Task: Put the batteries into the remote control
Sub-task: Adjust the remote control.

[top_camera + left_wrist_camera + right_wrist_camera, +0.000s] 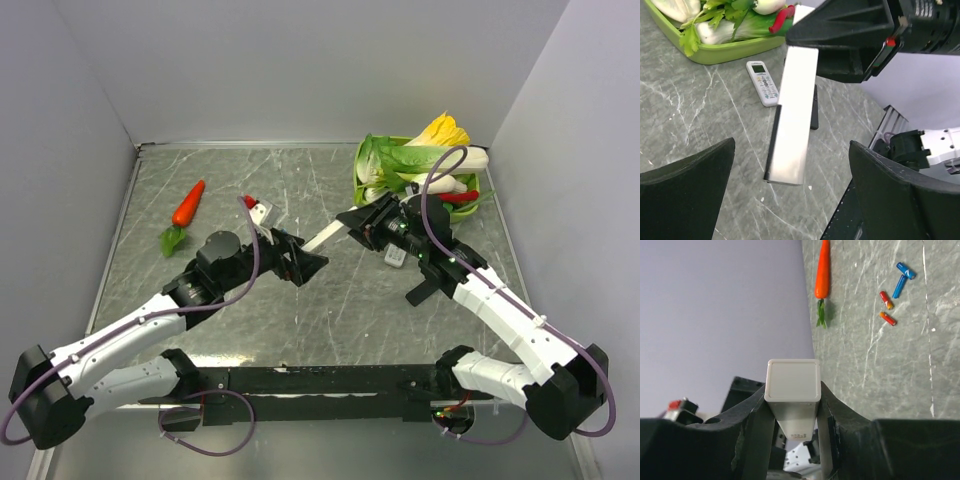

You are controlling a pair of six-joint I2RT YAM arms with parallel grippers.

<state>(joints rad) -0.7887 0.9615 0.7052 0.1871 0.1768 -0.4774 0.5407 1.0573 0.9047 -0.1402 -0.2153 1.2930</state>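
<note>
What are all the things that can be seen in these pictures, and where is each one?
slim remote: one, white, held by the right gripper
batteries: two, red-orange, on the table beside the blue pieces
blue pieces: two, blue, on the table
carrot: one, orange with green leaves, far left of the table
button remote: one, white, on the table near the tray
black remote: one, black, on the table behind the slim remote
tray: one, light green, far right of the table
vegetables: several, green, white, yellow, red, in the tray
left gripper: one, black, open, near the slim remote's free end
right gripper: one, black, shut on the slim remote
</note>
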